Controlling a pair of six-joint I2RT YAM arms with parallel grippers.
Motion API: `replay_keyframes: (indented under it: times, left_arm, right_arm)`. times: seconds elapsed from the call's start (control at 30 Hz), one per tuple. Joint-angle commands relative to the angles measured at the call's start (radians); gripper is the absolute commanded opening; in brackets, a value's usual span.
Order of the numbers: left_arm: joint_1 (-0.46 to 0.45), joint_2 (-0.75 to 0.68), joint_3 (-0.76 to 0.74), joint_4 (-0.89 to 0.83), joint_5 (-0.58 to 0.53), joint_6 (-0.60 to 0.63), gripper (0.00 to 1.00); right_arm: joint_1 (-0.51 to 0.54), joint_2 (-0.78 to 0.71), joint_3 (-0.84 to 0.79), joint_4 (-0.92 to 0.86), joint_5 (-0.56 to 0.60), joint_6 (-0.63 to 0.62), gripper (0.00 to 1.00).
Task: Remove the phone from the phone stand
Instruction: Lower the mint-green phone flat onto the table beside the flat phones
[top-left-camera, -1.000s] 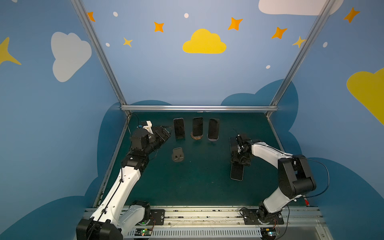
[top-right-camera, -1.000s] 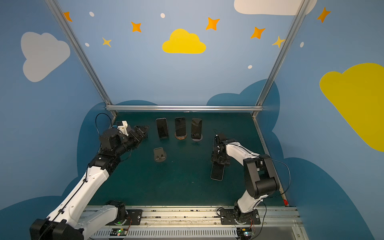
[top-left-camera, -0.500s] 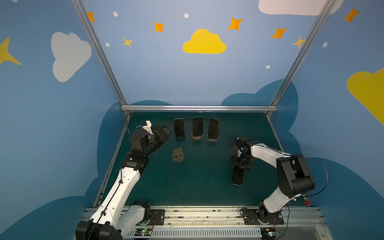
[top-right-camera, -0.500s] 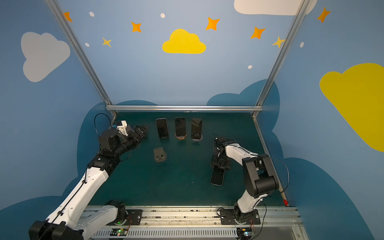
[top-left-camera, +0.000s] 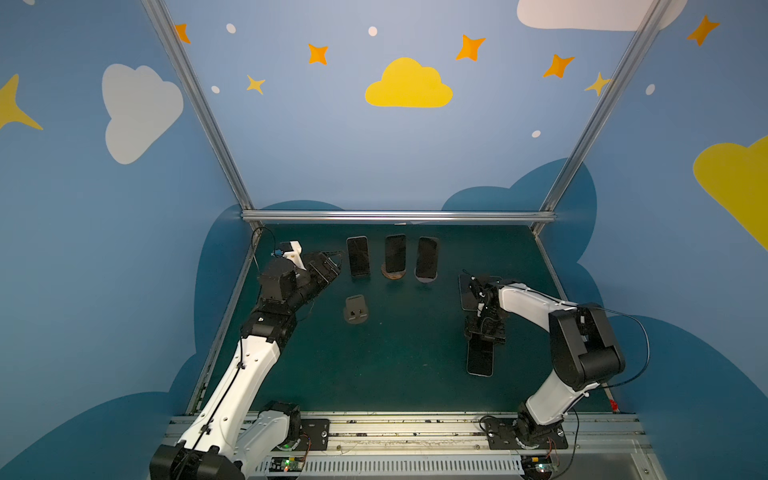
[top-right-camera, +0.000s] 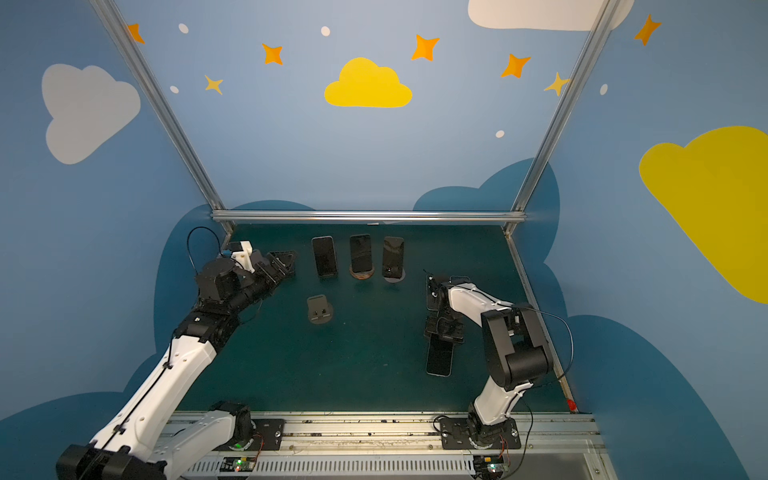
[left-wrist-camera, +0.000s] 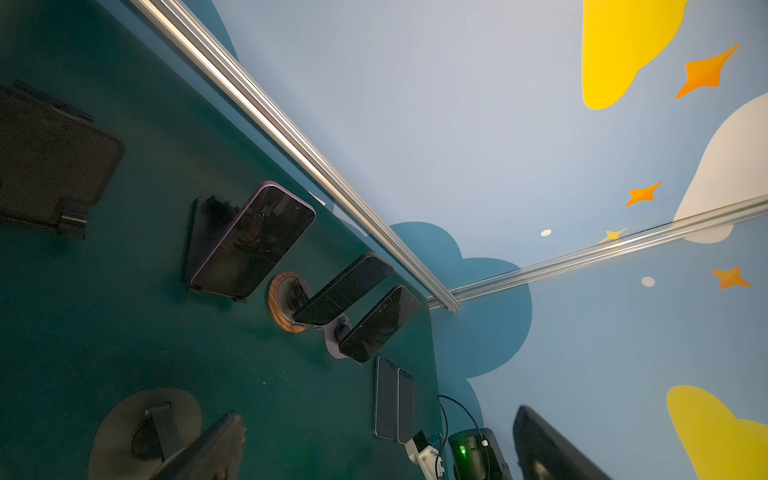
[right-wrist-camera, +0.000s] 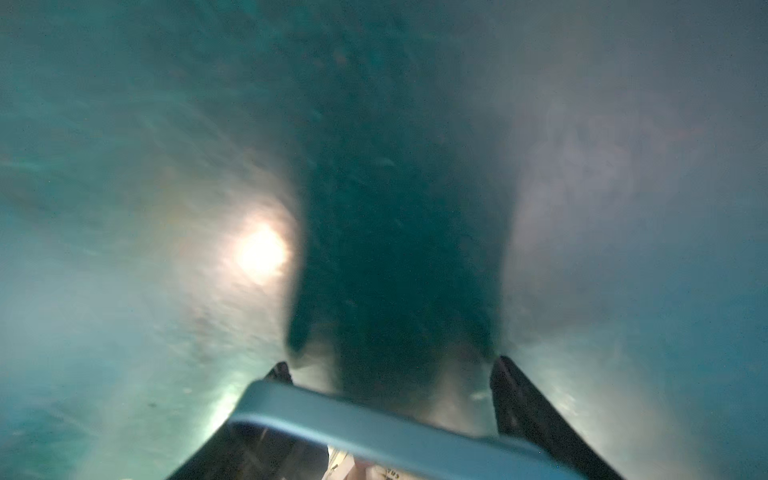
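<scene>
Right hand (top-left-camera: 484, 334) gripping phone (top-left-camera: 480, 361) — low over table (top-left-camera: 407, 365), left hand (top-left-camera: 330, 265) spread wide

Pale blue walls (top-left-camera: 395, 166) close in three sides, painted with a yellow cloud (top-left-camera: 408, 85), a white cloud (top-left-camera: 139, 110), orange stars (top-left-camera: 318, 53) and small white dots (top-left-camera: 372, 31). Darker blue cloud shapes (top-left-camera: 519, 195) rise from the bottom of the walls. Slanting aluminium posts (top-left-camera: 201, 108) meet a horizontal aluminium rail (top-left-camera: 399, 216) at the back edge of the dark green tabletop (top-left-camera: 399, 365). A metal track (top-left-camera: 415, 430) runs along the near edge. In the right wrist view a bright glare (right-wrist-camera: 259, 251) lies on the green surface.
</scene>
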Motion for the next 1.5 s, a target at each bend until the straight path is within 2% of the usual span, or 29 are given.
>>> replay_keyframes:
  times: [0.0, 0.53, 0.83, 0.9, 1.0, 1.23, 1.47]
  left_arm:
    - [-0.001, -0.008, 0.009, -0.008, -0.014, 0.022, 1.0]
    - [0.0, 0.0, 0.019, -0.024, -0.02, 0.042, 1.0]
    - [-0.001, -0.009, 0.016, -0.019, -0.028, 0.047, 1.0]
    - [-0.001, -0.008, 0.018, -0.021, -0.027, 0.047, 1.0]
    - [-0.001, -0.006, 0.018, -0.019, -0.02, 0.044, 1.0]
    - [-0.001, -0.013, 0.015, -0.018, -0.027, 0.043, 1.0]
    - [-0.002, -0.018, 0.005, -0.005, -0.028, 0.041, 1.0]
  right_arm:
    - [0.008, 0.026, 0.038, -0.071, 0.022, -0.008, 0.6]
    - [0.019, 0.165, 0.14, -0.095, -0.002, -0.105, 0.63]
    - [0.029, 0.193, 0.169, -0.13, 0.036, -0.091, 0.66]
    - [0.034, 0.205, 0.172, -0.131, 0.038, -0.09, 0.64]
    - [0.043, 0.202, 0.175, -0.129, 0.015, -0.085, 0.67]
    - [0.057, 0.11, 0.097, 0.013, -0.095, -0.066, 0.67]
    - [0.061, 0.1, 0.057, 0.089, -0.085, -0.049, 0.68]
